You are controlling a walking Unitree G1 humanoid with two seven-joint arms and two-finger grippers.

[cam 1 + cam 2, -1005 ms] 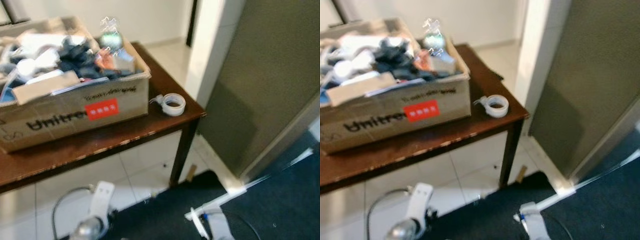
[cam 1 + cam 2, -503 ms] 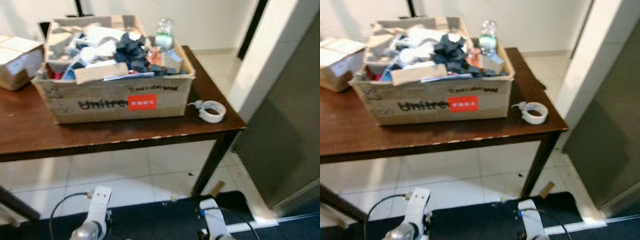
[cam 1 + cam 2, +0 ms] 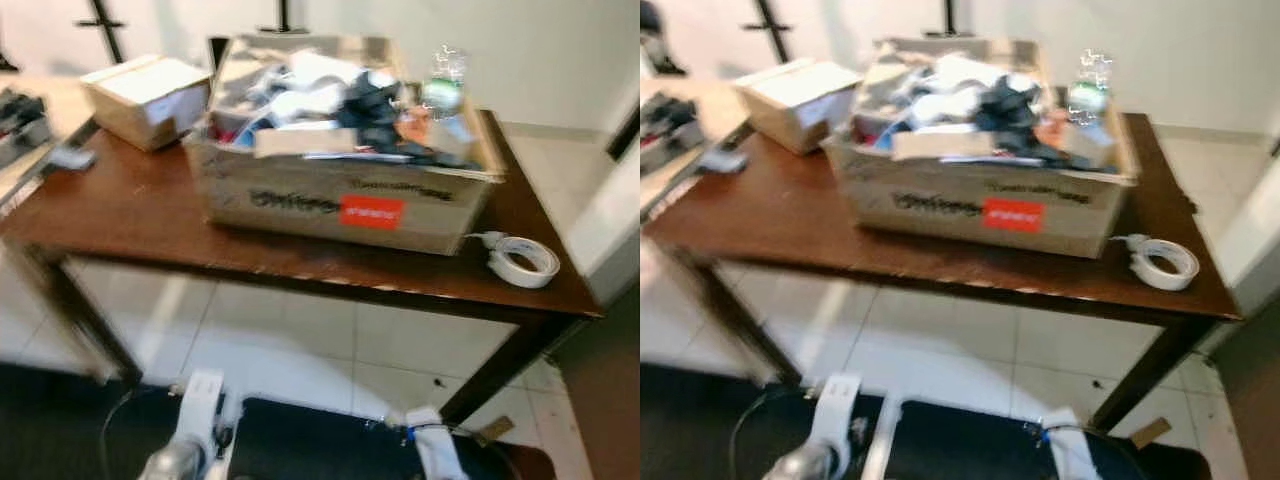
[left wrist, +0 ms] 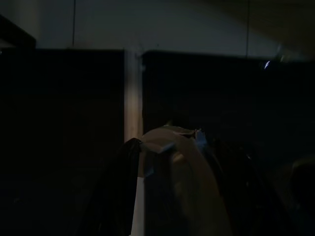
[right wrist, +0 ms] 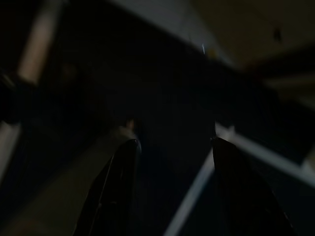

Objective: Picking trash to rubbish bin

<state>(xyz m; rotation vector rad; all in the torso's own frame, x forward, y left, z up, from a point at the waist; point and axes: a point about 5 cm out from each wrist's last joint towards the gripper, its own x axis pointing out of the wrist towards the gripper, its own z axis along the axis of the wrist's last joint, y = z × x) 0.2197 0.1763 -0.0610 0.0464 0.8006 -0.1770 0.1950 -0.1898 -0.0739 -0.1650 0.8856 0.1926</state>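
You are at the approach step: the cardboard box [image 3: 340,190] piled with trash sits on the brown bench [image 3: 130,215], a clear bottle [image 3: 443,85] at its far corner and a tape roll [image 3: 522,262] beside it. The right hand [image 5: 170,162] hangs low with fingers apart; I cannot tell the left hand's [image 4: 170,147] state. Next, I judge you must step closer and raise an arm to the box; no bin is in sight.
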